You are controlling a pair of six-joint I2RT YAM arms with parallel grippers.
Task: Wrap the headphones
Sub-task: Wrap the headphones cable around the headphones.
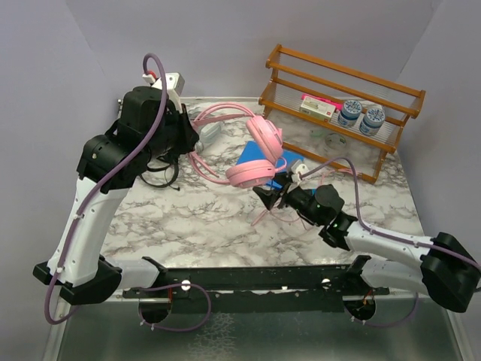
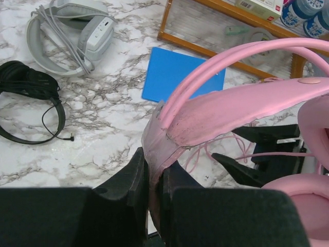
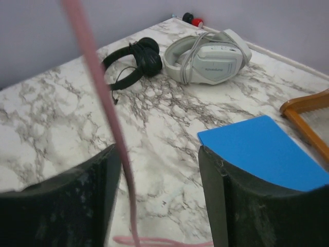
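The pink headphones (image 1: 259, 150) hang tilted above the marble table, held by their headband (image 2: 231, 108) in my left gripper (image 2: 154, 175), which is shut on the band's middle. Their pink cable (image 3: 103, 98) runs down between the fingers of my open right gripper (image 3: 159, 154), close to the left finger, and lies looped on the table below. In the top view the right gripper (image 1: 269, 197) sits just below the pink earcups. The grey-white headphones (image 2: 77, 36) and the small black headphones (image 2: 31, 87) lie at the back left of the table.
A blue card (image 2: 182, 74) lies flat under the pink headphones. A wooden rack (image 1: 338, 98) at the back right holds two bottles (image 1: 361, 114) and a small box. Grey walls close off the back and left.
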